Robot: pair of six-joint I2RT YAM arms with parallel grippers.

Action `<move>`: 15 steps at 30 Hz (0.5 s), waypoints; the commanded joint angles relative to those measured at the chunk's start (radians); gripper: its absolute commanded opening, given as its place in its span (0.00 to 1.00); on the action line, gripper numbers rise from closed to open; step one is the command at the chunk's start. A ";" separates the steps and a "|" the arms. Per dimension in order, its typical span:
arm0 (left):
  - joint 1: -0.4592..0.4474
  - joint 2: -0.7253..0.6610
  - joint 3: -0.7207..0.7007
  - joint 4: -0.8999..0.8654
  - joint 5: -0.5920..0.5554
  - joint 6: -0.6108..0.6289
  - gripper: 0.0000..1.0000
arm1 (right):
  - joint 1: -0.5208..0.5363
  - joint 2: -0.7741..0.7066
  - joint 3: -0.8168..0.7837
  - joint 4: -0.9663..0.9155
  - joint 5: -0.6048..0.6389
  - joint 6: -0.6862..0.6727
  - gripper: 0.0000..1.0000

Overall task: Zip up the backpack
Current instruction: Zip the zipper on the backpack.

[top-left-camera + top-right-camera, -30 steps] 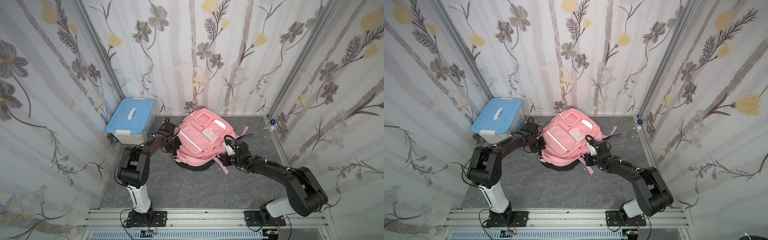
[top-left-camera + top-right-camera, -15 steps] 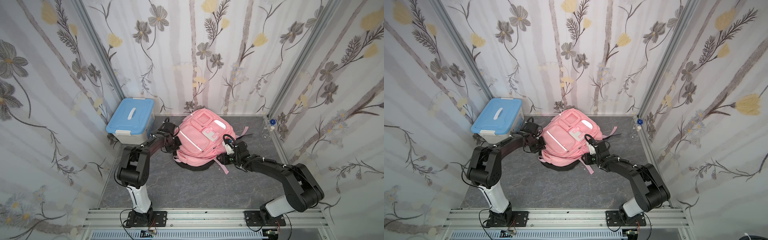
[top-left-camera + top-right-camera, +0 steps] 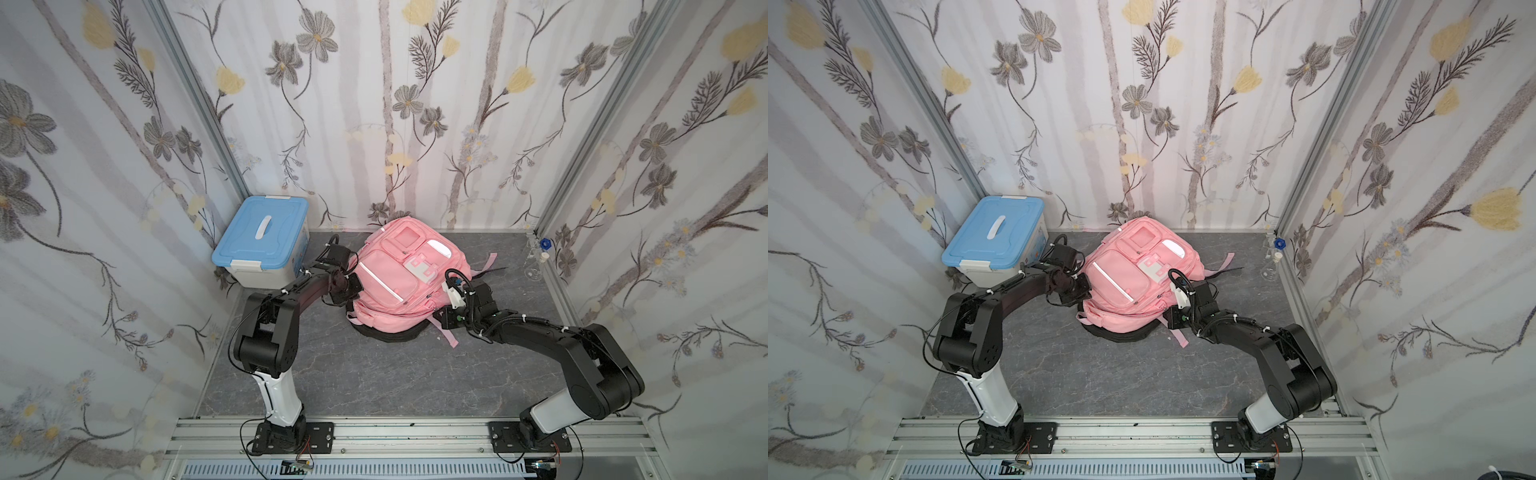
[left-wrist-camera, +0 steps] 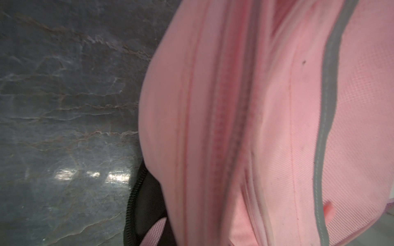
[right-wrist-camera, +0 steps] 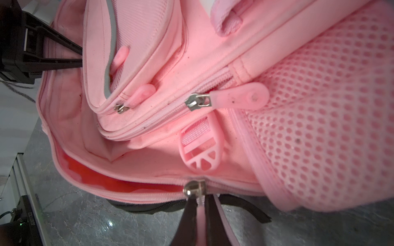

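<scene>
**zipnoob:** Why both arms on the backpack (image 3: 399, 282)?

**me:** It lies on the table (image 3: 374, 374) between them. My right gripper (image 5: 201, 207) pinches the zipper pull (image 5: 200, 215) under its slider (image 5: 194, 189). My left gripper (image 5: 81, 57) is closed at the backpack's opposite side, probably bracing.

**zipnoob:** Room?

**me:** The opening gapes past the slider. The blue box (image 3: 262, 241) crowds the backpack's left-gripper side.

L arm (image 3: 291, 295) n R arm (image 3: 536, 328) both reach low n fwd, elbows bent. L gripper (image 5: 80, 57) fingers pinched together at the backpack (image 3: 399, 282) side, tips hidden. R gripper (image 5: 200, 204) clamped tight on the zip pull (image 5: 200, 219).
</scene>
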State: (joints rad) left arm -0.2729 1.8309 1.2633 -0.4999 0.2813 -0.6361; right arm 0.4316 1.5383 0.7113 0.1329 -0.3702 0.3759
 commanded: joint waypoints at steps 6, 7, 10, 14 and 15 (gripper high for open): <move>0.001 -0.010 -0.010 -0.041 -0.050 -0.004 0.00 | 0.002 -0.044 -0.001 -0.031 0.013 -0.015 0.01; 0.001 -0.009 -0.010 -0.039 -0.052 -0.004 0.00 | 0.001 -0.050 0.000 -0.043 0.014 -0.020 0.00; 0.000 -0.015 -0.017 -0.028 -0.053 -0.012 0.00 | 0.010 -0.062 0.011 -0.095 0.021 -0.034 0.00; 0.000 -0.022 -0.027 -0.013 -0.053 -0.022 0.00 | 0.032 -0.051 0.032 -0.143 0.025 -0.040 0.00; 0.001 -0.023 -0.030 -0.010 -0.053 -0.026 0.00 | 0.037 -0.053 0.034 -0.147 0.024 -0.041 0.00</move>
State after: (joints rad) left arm -0.2741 1.8149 1.2411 -0.4808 0.2787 -0.6537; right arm 0.4568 1.4860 0.7322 0.0231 -0.3542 0.3496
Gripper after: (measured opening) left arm 0.069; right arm 0.078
